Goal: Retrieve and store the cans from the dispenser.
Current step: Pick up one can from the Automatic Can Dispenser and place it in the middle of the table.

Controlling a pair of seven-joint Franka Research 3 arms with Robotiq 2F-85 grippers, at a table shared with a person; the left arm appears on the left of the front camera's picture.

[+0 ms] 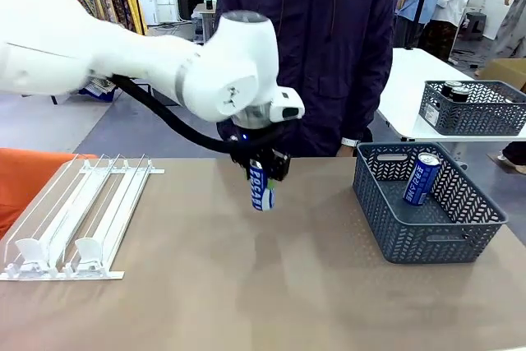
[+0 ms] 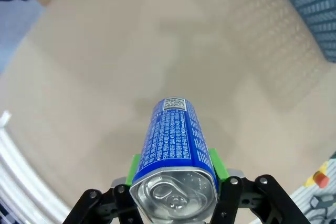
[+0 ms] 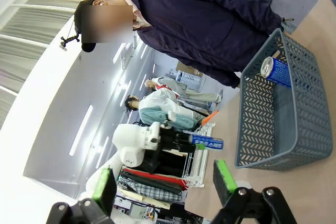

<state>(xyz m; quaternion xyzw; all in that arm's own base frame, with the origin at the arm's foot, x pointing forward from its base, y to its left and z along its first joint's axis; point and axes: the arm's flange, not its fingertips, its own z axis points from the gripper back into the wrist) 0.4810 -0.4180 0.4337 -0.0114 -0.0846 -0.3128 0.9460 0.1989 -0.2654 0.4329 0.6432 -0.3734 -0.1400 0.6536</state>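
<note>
Starting at the left, we are seeing the dispenser point(image 1: 78, 215) sitting on the table point(image 1: 246, 285); mid-table our left gripper point(image 1: 261, 177) is pinching a blue can point(image 1: 261, 190), another can point(image 1: 422, 178) is leaning in the basket point(image 1: 427, 228), and our right gripper point(image 3: 165, 182) is hanging spread.

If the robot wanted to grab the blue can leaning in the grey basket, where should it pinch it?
Probably around the upper body of the blue can, coming down from above. It leans with its silver top up against the back wall of the basket, and the walls block the sides. The left claw already holds another can, so the open right claw could do it.
</note>
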